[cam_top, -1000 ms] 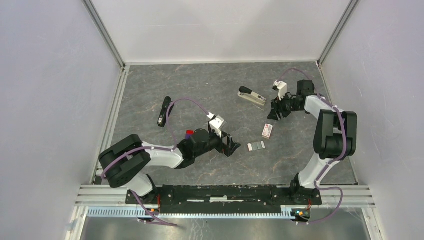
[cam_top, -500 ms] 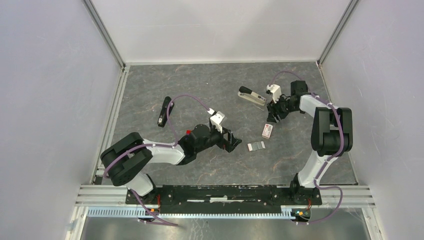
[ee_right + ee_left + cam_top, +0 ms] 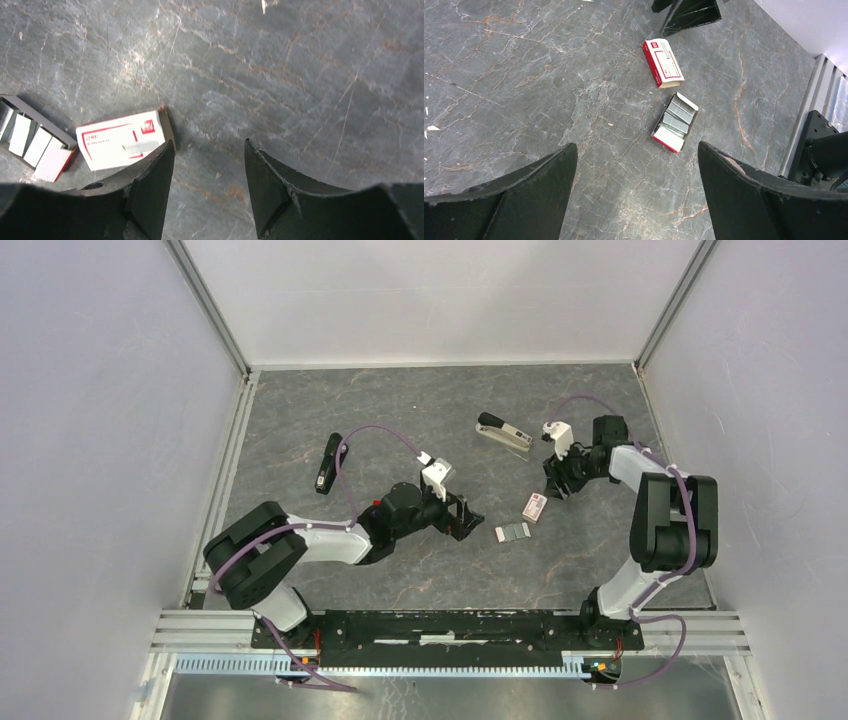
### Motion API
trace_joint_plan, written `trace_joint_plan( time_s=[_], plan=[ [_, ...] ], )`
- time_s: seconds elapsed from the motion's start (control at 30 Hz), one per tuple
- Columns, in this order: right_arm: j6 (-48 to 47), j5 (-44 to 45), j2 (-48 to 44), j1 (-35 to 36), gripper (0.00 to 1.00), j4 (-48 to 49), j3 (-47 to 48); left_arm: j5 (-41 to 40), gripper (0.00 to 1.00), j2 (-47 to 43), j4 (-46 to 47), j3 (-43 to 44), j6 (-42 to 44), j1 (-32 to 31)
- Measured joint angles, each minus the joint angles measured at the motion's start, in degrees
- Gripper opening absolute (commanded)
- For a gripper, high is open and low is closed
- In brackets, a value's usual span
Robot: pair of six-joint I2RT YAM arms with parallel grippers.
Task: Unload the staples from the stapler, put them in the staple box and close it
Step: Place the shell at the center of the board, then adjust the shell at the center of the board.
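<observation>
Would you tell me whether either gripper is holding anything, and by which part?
Nothing is held: the left gripper and the right gripper both stand open, with only the table showing in each gap.

Bench (image 3: 420,410): grey marbled slab, rust-coloured veins, few white flecks noted on surface.
Small box (image 3: 663,63): red-and-white card, closed, laid flat on bench right of centre, printed face up, grey picture on lid.
Slim black oblong object (image 3: 328,462): laid flat at left of bench, pale mark at near end, well apart from box; kind not told.
Ribbed aluminium rail (image 3: 228,470): run along left edge of bench.
Pale panel walls (image 3: 440,300): set on three sides, joined by metal corner posts (image 3: 205,305).
</observation>
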Motion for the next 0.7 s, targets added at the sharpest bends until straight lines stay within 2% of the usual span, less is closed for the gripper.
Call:
trace_joint_plan(
  time_s=[0.3, 0.47, 0.57, 0.7],
  plan=[
    [-1.3, -1.3, -5.4, -2.2, 0.59, -0.2, -6.6, 1.9, 0.93, 2.3, -0.2, 1.5, -0.4, 0.5],
    [-2.6, -3.5, -9.1, -3.1, 0.71, -1.4, -7.8, 3.4, 0.95, 4.4, 0.3, 1.7, -1.6, 0.3],
    [-5.0, -6.4, -10.9, -4.0, 0.71, -3.7, -5.3, 4.2, 0.95, 5.7, 2.2, 1.6, -1.5, -0.2],
    [-7.0, -9.1, -7.4, -2.7, 0.67, -5.6, 2.5, 4.9, 0.94, 6.6, 5.2, 0.8, -1.5, -0.8]
  ],
)
